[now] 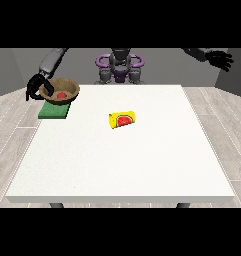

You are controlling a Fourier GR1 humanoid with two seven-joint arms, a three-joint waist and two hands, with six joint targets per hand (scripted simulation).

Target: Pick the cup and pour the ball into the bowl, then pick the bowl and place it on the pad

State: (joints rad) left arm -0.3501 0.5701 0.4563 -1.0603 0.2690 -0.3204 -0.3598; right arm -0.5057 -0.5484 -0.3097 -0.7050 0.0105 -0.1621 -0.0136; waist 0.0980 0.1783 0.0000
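Observation:
A brown bowl (63, 89) with a red ball (61, 94) inside hangs just above the green pad (54, 110) at the table's far left edge. The hand at the view's left (36, 86) has its fingers curled round the bowl's left rim. A yellow cup (122, 120) with a red slice picture lies on its side near the table's middle. The hand at the view's right (219, 58) is raised high off to the side, away from the table, with its fingers spread and holding nothing.
The white table (122, 165) stretches wide towards the camera. The robot's torso (120, 67) stands behind the far edge. Grey wooden floor surrounds the table.

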